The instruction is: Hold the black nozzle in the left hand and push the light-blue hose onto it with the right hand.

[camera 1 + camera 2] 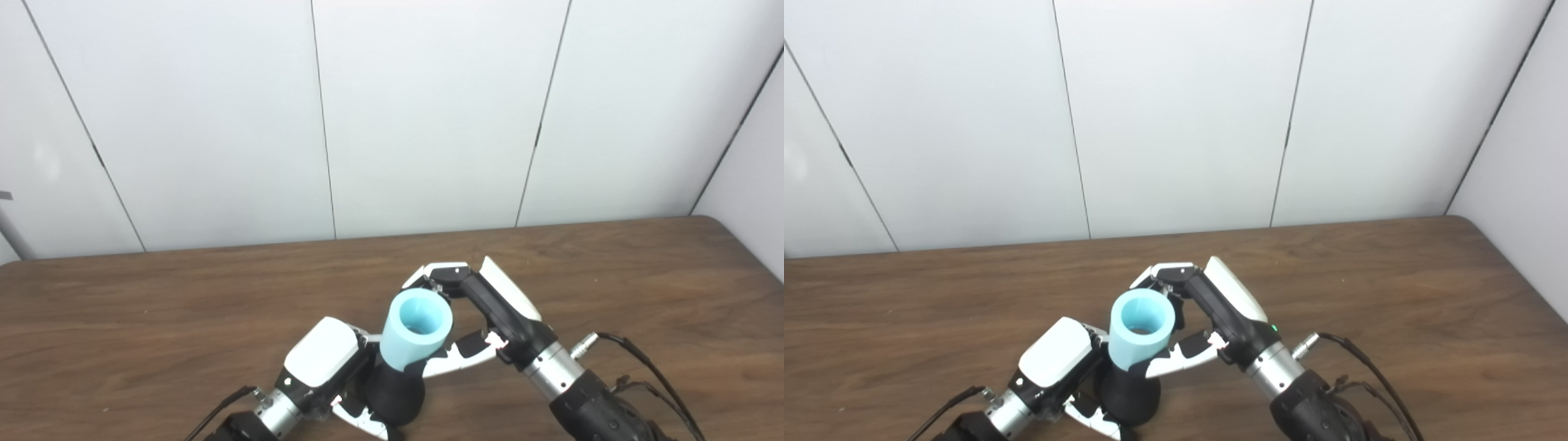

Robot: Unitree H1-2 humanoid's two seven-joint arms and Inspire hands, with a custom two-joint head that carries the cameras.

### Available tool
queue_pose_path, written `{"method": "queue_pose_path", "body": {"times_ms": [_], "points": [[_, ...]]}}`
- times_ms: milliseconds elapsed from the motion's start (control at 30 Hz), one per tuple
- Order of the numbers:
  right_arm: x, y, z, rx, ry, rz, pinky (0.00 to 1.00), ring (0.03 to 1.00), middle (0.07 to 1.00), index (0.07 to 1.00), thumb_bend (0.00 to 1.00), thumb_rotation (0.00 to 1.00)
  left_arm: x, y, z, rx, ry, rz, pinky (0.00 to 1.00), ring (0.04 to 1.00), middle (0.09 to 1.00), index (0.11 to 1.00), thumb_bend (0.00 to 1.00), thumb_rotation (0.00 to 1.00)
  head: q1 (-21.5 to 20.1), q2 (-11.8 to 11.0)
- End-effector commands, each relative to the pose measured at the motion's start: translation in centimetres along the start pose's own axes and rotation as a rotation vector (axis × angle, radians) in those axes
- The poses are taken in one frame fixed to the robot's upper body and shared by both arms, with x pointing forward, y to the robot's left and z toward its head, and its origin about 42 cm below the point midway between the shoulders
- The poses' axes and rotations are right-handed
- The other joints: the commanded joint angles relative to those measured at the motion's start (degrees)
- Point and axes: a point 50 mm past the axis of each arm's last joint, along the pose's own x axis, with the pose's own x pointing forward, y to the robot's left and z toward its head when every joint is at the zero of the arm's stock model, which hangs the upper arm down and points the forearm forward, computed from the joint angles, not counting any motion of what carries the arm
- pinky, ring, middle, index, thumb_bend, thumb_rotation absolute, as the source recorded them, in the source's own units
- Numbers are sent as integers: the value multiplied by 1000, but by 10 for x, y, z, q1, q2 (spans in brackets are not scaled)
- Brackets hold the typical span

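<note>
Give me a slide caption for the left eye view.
Left robot hand grips the black nozzle while the right robot hand holds the light-blue hose seated on its top, above the wooden table.

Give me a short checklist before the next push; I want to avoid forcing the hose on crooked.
1. Left hand shut on the black nozzle: ok.
2. Right hand shut on the light-blue hose: ok.
3. Hose's lower end meets the nozzle's top: ok.
4. Hose in line with the nozzle: not ok, it leans to the right.
5. How far the hose is seated: cannot tell.
6. Nozzle base resting on the table: cannot tell.
</note>
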Motion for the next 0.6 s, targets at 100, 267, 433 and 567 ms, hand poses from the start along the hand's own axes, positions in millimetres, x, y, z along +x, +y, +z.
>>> {"method": "queue_pose_path", "body": {"times_ms": [100, 267, 433, 567], "points": [[0, 2, 9, -48, -63, 6, 246, 311, 455, 526, 521, 0, -37, -55, 16, -109, 68, -123, 213, 296, 425, 517, 519, 0, 0, 1], [1, 5, 9, -38, -66, 5, 253, 322, 451, 526, 520, 0, -37, -55, 16, -115, 69, -119, 225, 315, 438, 513, 521, 0, 1, 1], [1, 7, 9, -21, -69, 3, 228, 297, 442, 529, 519, 0, -38, -55, 16, -104, 65, -119, 229, 319, 437, 512, 521, 0, 3, 1], [0, 8, 10, -8, -64, 4, 219, 286, 439, 531, 518, 0, -39, -55, 17, -110, 68, -116, 198, 284, 416, 515, 518, 0, 3, 2]]}}
